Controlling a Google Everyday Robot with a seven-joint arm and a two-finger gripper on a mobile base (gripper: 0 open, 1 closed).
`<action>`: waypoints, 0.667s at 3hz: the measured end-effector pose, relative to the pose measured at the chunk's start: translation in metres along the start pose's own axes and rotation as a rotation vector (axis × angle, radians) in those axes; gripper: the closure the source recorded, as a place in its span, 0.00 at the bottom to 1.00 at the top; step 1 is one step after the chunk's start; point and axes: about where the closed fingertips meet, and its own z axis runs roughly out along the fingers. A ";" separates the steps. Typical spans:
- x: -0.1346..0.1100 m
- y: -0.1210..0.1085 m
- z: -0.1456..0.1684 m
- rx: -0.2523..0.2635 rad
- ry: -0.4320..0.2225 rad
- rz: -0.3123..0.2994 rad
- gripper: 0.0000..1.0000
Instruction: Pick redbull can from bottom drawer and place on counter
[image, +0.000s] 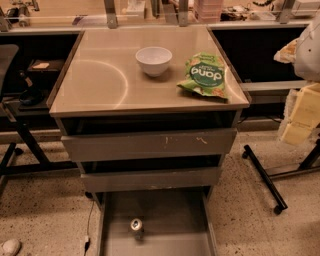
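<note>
while the bottom drawer (170, 215), a wide shallow grey metal tray, stands pulled out at the foot of the cabinet, the small slim silvery redbull can (136, 226) sits upright on its flat floor, left of centre. glossy beige-tan counter (100, 75) above carries a round white bowl (153, 60) and a crinkled green snack bag (204, 75), near each other, not touching. gripper at the right edge of frame; its state cannot be told.

Upright redbull can (136, 225) in bottom drawer (172, 215)
</note>
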 end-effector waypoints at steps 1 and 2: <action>0.000 0.000 0.000 0.000 0.000 0.000 0.00; -0.002 0.005 0.012 -0.006 -0.013 0.031 0.00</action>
